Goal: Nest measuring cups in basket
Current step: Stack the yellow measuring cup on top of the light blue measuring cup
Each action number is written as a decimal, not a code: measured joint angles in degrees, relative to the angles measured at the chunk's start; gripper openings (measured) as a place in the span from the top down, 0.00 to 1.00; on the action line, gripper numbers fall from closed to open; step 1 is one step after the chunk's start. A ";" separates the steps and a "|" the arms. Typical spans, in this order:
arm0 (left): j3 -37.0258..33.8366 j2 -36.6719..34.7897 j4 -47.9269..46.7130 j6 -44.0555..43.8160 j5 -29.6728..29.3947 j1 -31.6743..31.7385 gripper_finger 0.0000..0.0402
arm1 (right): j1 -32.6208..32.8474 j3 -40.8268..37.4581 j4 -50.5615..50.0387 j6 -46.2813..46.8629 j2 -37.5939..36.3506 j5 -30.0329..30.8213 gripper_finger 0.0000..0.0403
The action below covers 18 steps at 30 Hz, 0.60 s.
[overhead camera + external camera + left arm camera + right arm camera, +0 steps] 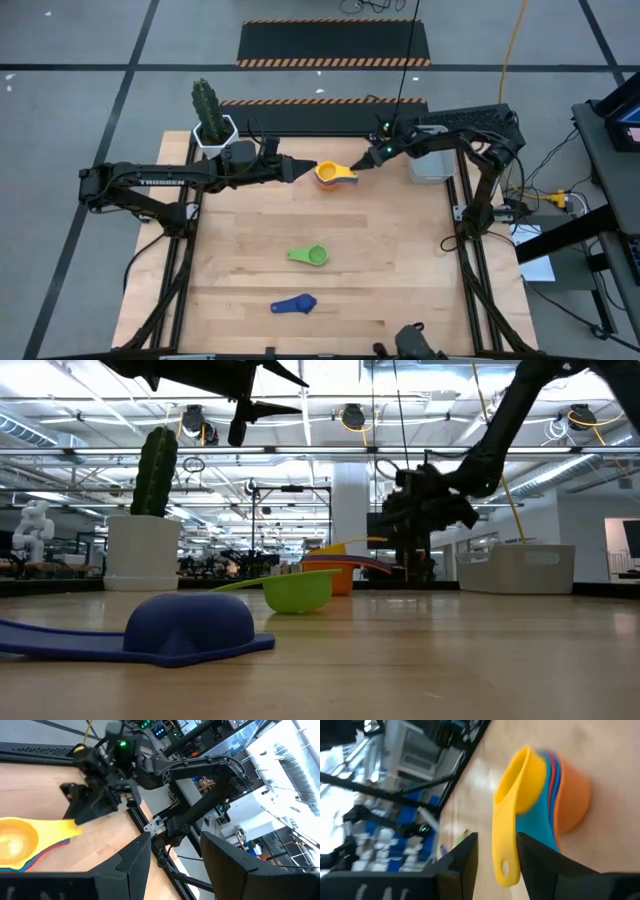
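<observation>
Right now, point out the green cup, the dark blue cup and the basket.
green cup (316, 256), high view, on its round bowl.
dark blue cup (303, 303), high view, on its bowl.
basket (428, 166), high view, on its pale grey wall beside the right arm.

A robotics lab: the wooden table (330, 290) stands on a grey floor with hazard-striped mats (335, 45), ceiling pipes and lamps (352, 415) overhead, more equipment far behind.

I can't see the cups under the yellow cup (517, 785) well; only their edges peek out. My basket (432, 165) is partly hidden by the right arm.
</observation>
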 joint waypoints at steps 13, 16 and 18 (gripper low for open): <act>0.00 0.00 1.27 2.69 1.01 0.00 0.56 | 5.76 0.00 -17.54 -11.54 -16.77 28.82 0.69; 0.00 0.00 1.25 3.02 2.04 -0.02 0.56 | 6.92 0.00 -19.94 -11.65 -17.26 29.32 0.69; 0.00 0.00 1.25 3.00 2.28 -0.02 0.56 | 8.00 0.00 -22.02 -11.65 -17.63 32.10 0.69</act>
